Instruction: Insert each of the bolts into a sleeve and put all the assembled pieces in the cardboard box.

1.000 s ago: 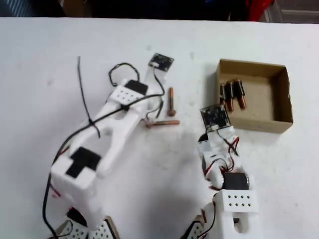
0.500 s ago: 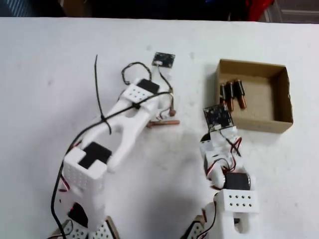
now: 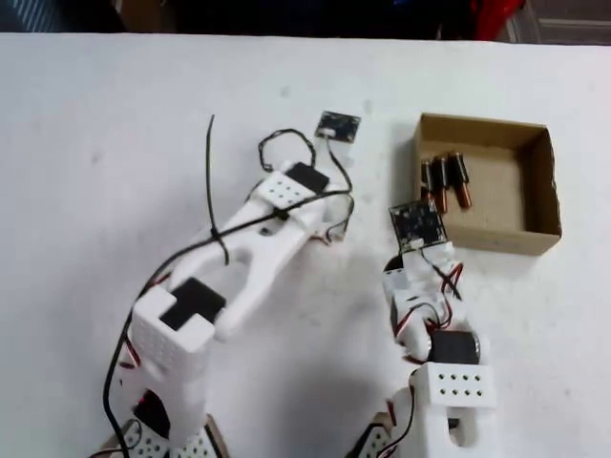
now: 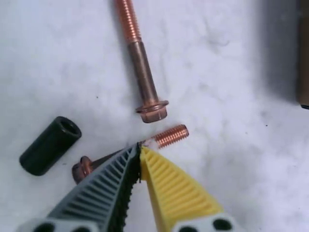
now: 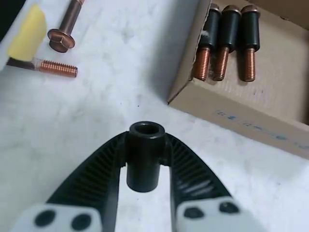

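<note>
Swung rightward since the earlier frames, the white left arm (image 3: 239,258) now lies across the white worktop (image 3: 86,105) near the brown cardboard box (image 3: 496,239), which holds three assembled pieces (image 5: 227,38). Left end effector (image 4: 139,152): shut and empty, just above a copper-coloured threaded bolt (image 4: 169,136). Risk: the bolt may pivot once gripped and miss the bore. It lies flat, long axis along the worktop, tip towards the box side. Right end effector (image 5: 145,141): clamping a black cylindrical sleeve (image 5: 144,166) upright, bore upward.
</note>
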`<state>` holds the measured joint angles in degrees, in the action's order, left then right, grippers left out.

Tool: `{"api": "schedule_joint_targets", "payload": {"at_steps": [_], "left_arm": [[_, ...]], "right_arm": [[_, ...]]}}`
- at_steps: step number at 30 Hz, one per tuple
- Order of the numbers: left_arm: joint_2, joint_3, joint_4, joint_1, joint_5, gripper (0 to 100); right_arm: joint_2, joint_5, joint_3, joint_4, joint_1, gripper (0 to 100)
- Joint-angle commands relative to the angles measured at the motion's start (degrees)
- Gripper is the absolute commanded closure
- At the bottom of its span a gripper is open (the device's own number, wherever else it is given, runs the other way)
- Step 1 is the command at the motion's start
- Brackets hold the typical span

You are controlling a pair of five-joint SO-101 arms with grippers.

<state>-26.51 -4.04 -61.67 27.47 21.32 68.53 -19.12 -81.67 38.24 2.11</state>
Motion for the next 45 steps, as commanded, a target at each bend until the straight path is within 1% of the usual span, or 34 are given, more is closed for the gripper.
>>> {"api": "schedule_joint_targets", "payload": {"at_steps": [1,3,7,17,23,27,31,38,43,45], "left_arm": [[-0.13,-2.46,1.58,0.4,0.62,98],[-1.89,-2.99,1.85,0.57,0.62,98],[-5.49,-2.9,5.19,0.57,0.62,98],[-5.85,-2.81,4.75,1.89,0.35,98],[-5.85,-2.99,1.14,1.89,0.26,98],[-5.76,-3.16,1.67,1.63,0.18,98],[-5.76,-6.24,0.88,1.8,0.18,98],[-5.76,-9.58,-2.11,1.98,0.18,98],[-5.67,-9.58,-2.2,1.89,0.18,98],[-5.14,-10.02,-4.13,1.89,0.18,98]], "right_arm": [[1.36,0.09,0.53,-1.27,-0.48,98.1],[1.36,0.09,0.53,-1.27,-0.48,98.1],[1.36,0.09,0.53,-1.27,-0.48,98.1],[1.36,0.09,0.62,-1.27,-0.48,98.1],[1.36,0.09,0.62,-1.27,-0.48,98.1],[1.36,0.09,0.62,-1.27,-0.48,98.1],[1.36,0.09,0.62,-1.27,-0.48,98.1],[1.36,0.09,0.62,-1.27,-0.48,98.1],[1.36,0.09,0.62,-1.27,-0.48,98.1],[1.36,0.09,0.62,-1.27,-0.48,98.1]]}}
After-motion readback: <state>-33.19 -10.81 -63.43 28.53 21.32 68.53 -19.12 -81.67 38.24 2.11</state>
